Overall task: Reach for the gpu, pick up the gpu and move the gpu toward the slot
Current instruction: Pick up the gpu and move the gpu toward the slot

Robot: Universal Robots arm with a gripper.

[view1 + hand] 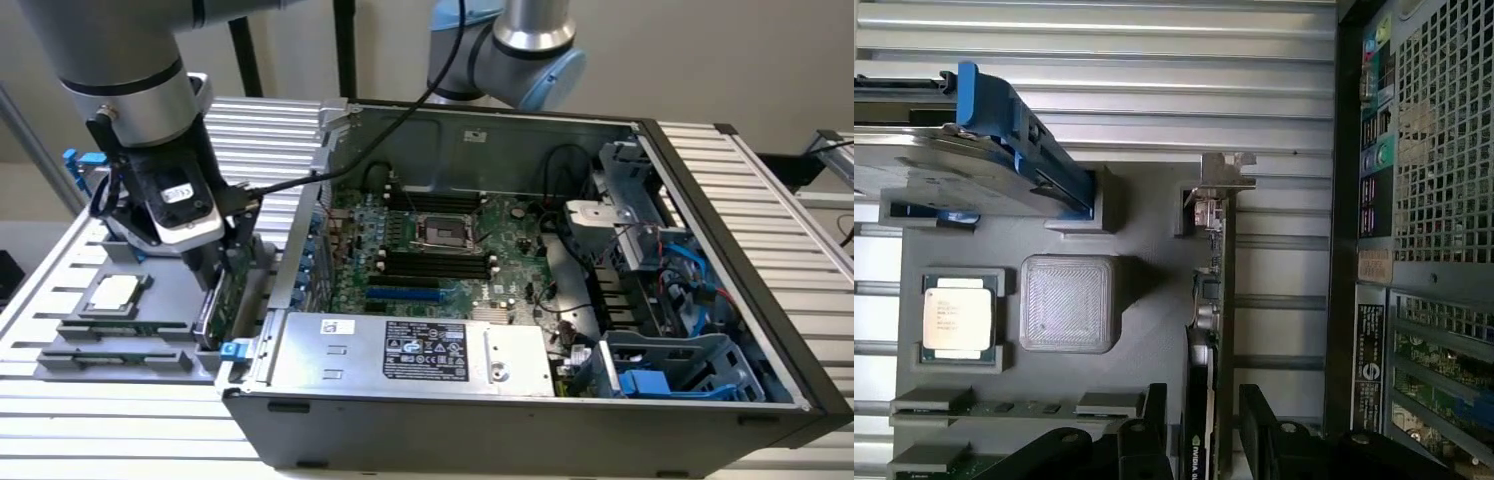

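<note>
Exterior view: the dark two-fingered gripper [211,270] sits low over the thin green circuit-board gpu [223,312], which stands edge-on in a grey plastic tray [60,300] beside the open metal computer case [534,435]; wrist view: fingers [1154,425] apart, straddling the gpu [1210,300], so the reach looks near complete and a grasp calls for square closure.

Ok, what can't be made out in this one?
- gpu face: edge-on in the wrist view; one end is cut off by the picture edge, between the fingers.
- gpu in the exterior view: mostly hidden behind the gripper.
- Power supply label text: too small, exterior view.
</note>
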